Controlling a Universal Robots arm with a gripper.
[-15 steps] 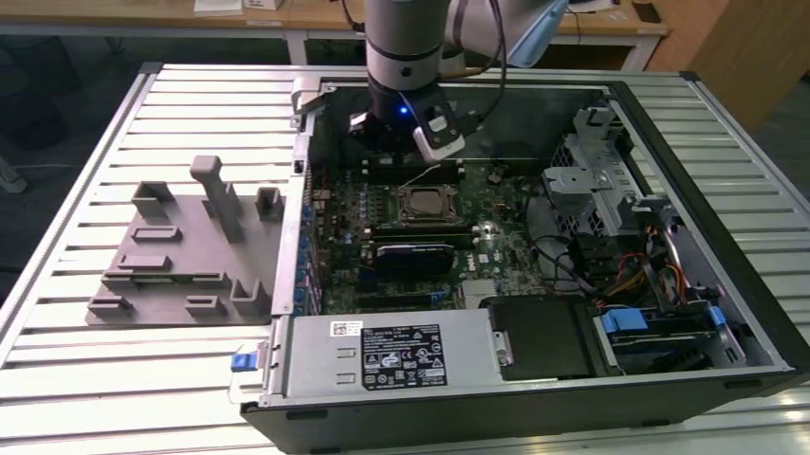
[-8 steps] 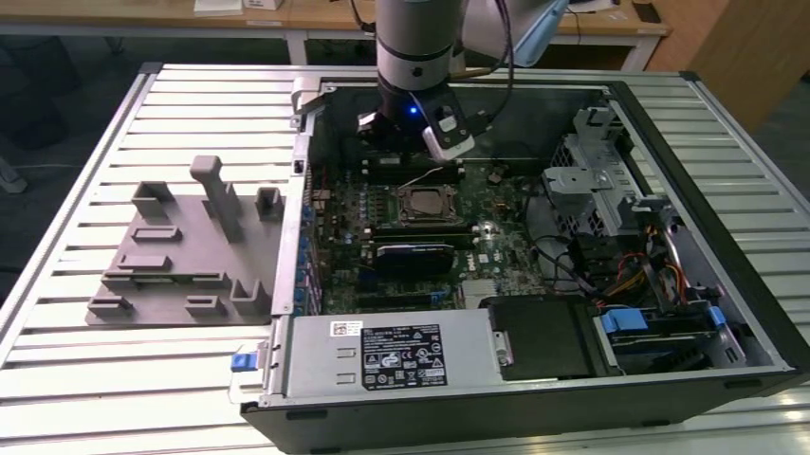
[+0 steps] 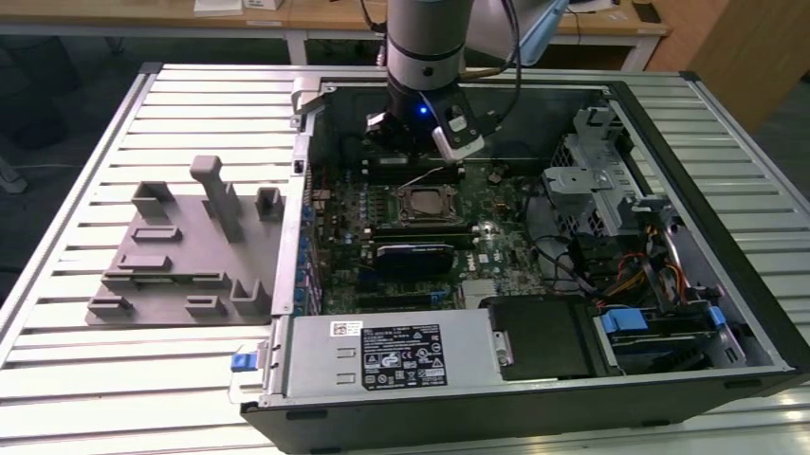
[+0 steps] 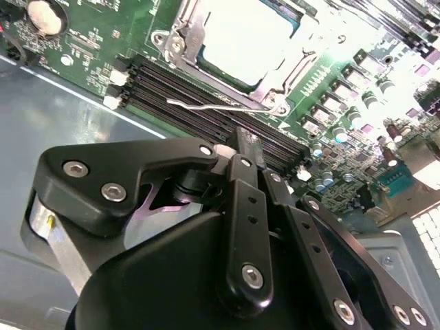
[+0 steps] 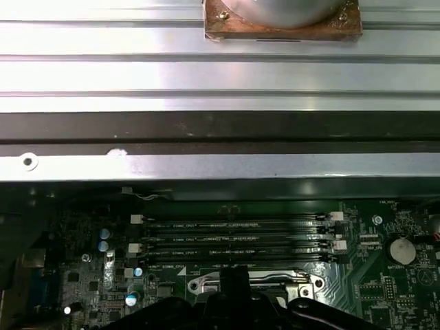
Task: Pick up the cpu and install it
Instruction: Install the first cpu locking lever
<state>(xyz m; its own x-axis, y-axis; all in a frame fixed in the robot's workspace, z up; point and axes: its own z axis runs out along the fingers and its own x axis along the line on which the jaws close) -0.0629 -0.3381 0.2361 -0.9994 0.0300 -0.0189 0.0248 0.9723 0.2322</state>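
Cpu [image 4: 240, 34] lies flat, metal top up, square in socket [image 4: 180, 36], edges along board [image 4: 82, 42]; empty pincer [image 4: 245, 141] pressed together over memory slots [image 4: 199, 103].

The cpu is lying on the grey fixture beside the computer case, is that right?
No. The cpu sits on the motherboard inside the computer case, not on the grey fixture; the exterior view shows it.
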